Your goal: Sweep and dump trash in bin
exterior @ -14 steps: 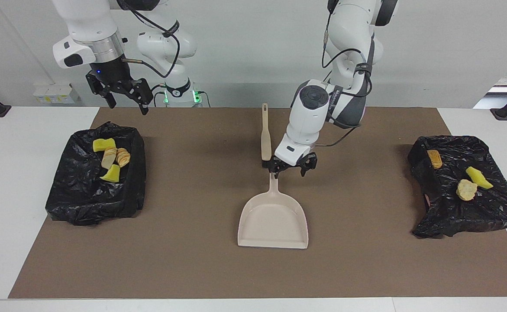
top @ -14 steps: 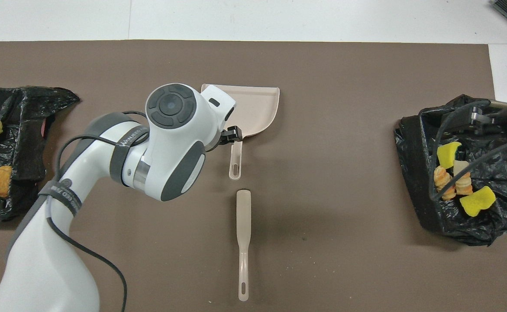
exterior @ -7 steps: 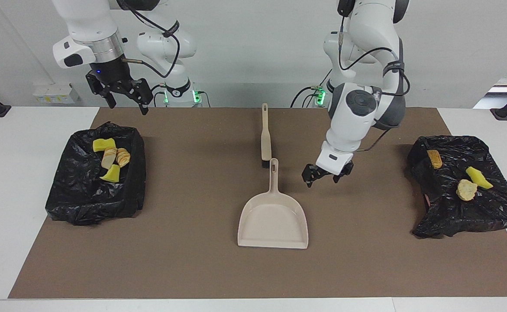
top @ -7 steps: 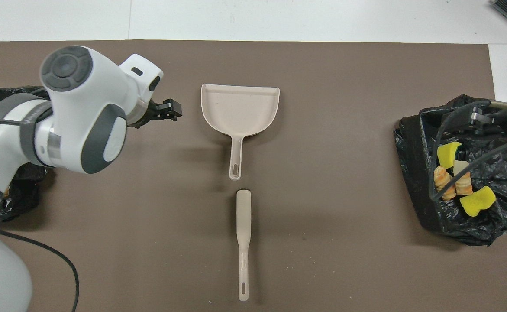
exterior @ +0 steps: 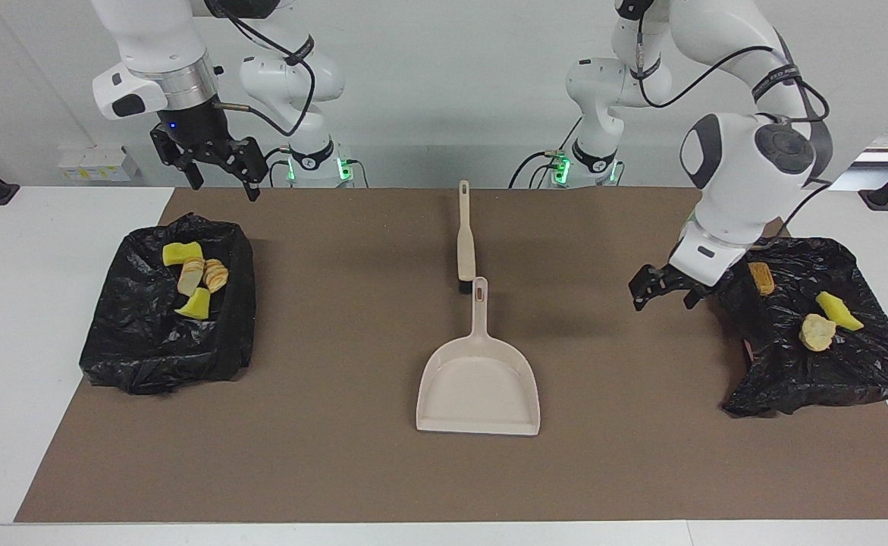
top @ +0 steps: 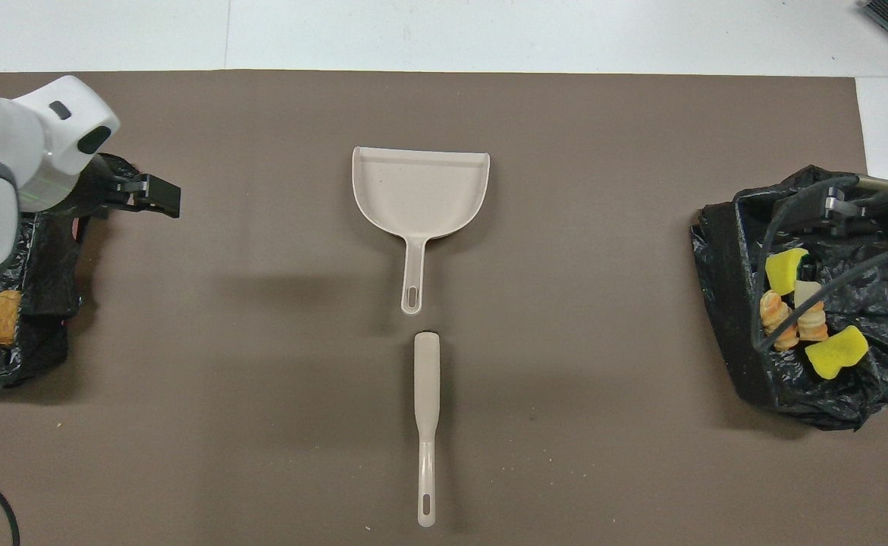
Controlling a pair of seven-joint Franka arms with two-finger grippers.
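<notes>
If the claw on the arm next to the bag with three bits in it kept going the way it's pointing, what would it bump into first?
Probably just the brown mat. The left gripper, open and empty, points almost straight down at the mat, next to the black bag. The dustpan lies off to the side, out of its way; depth is hard to judge.

Even, bright light falls from above, laying soft diffuse shadows on the brown mat [exterior: 337,455] beside the dustpan [exterior: 478,383] and the black bags [exterior: 163,334]. Both views are sharp, though the bags' folds perhaps lose detail in darkness.
</notes>
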